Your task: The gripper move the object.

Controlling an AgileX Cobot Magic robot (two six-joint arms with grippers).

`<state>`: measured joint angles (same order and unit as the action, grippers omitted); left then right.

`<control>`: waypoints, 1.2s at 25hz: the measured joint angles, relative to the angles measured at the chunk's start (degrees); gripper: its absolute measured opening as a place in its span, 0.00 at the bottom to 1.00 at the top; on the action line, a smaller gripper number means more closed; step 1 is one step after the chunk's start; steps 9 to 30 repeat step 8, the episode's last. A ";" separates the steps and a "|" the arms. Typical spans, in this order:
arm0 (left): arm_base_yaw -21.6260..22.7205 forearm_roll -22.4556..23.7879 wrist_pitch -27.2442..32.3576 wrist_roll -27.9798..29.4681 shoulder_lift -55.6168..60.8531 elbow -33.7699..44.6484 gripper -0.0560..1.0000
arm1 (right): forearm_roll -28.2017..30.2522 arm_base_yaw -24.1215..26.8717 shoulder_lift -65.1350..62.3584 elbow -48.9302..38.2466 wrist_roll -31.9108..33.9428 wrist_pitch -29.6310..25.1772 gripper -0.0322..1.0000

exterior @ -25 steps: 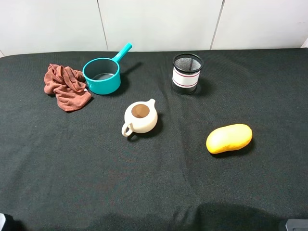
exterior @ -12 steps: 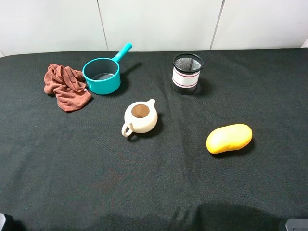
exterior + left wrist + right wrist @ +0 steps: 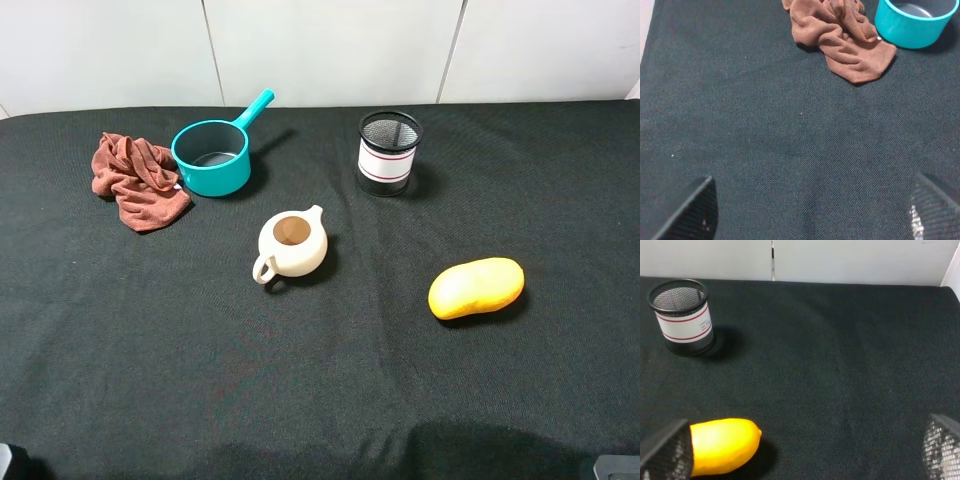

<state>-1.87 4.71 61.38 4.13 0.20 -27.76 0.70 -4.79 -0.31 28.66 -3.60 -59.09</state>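
On the black table point(image 3: 320, 380) lie a brown cloth point(image 3: 135, 180), a teal saucepan point(image 3: 212, 155), a cream teapot point(image 3: 291, 243), a black mesh cup with a white band point(image 3: 389, 152) and a yellow mango-shaped object point(image 3: 476, 287). My left gripper point(image 3: 812, 215) is open and empty over bare table, short of the cloth point(image 3: 842, 35) and the saucepan point(image 3: 914, 22). My right gripper point(image 3: 802, 452) is open and empty, with the yellow object point(image 3: 722, 445) just beside one finger point(image 3: 667, 452) and the mesh cup point(image 3: 682, 315) farther off.
A white wall point(image 3: 320, 45) runs behind the table's far edge. Small parts of both arms show at the bottom corners of the high view, the left arm point(image 3: 8, 462) and the right arm point(image 3: 615, 467). Black cloth stretches between the objects and the near edge.
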 joint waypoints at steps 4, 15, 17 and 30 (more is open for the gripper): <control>0.00 0.00 0.00 0.00 0.00 0.00 0.77 | 0.00 0.00 0.00 0.00 0.00 0.00 0.70; 0.00 0.00 0.00 0.00 0.00 0.00 0.77 | 0.00 0.00 0.00 0.00 0.00 0.00 0.70; 0.00 0.00 0.00 0.00 0.00 0.00 0.77 | 0.00 0.00 0.00 0.00 0.00 0.00 0.70; 0.00 0.00 0.00 0.00 0.00 0.00 0.77 | 0.00 0.00 0.00 0.00 0.00 0.00 0.70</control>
